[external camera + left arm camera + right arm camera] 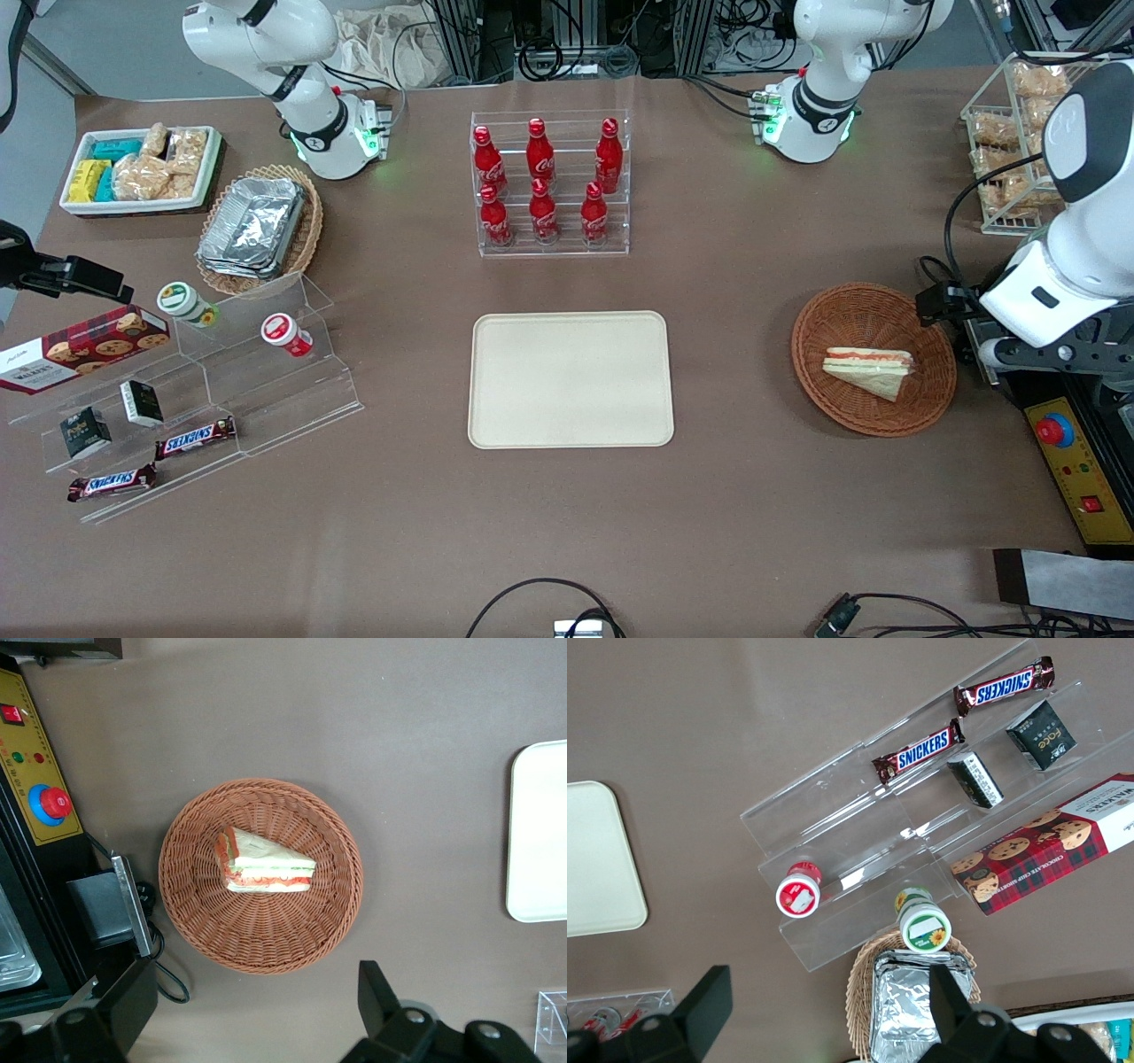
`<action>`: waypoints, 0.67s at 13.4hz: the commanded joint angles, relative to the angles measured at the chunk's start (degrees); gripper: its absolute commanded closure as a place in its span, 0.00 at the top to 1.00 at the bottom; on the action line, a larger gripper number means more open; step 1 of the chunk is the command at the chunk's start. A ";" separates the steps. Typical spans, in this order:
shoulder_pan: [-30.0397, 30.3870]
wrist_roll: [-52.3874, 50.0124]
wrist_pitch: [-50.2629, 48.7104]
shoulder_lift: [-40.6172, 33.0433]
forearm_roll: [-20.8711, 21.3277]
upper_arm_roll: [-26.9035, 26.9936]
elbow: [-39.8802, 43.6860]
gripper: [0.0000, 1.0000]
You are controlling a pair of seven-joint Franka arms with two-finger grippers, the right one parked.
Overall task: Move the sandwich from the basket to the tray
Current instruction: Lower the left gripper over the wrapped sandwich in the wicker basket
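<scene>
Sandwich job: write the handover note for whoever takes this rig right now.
Gripper: open, empty, hanging above the table beside the basket, at the working arm's end.
Sandwich: lying in the basket, untouched.
Tray: at mid table, nearer the front camera than the bottle rack, nothing on it.
Done: nothing yet, no grasp made.
Left: bring the gripper over the sandwich, grip it, lift it out, carry it to the tray and set it down.
</scene>
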 commanded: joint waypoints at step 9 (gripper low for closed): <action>4.49 -18.95 4.42 1.65 -3.90 0.46 -5.91 1.00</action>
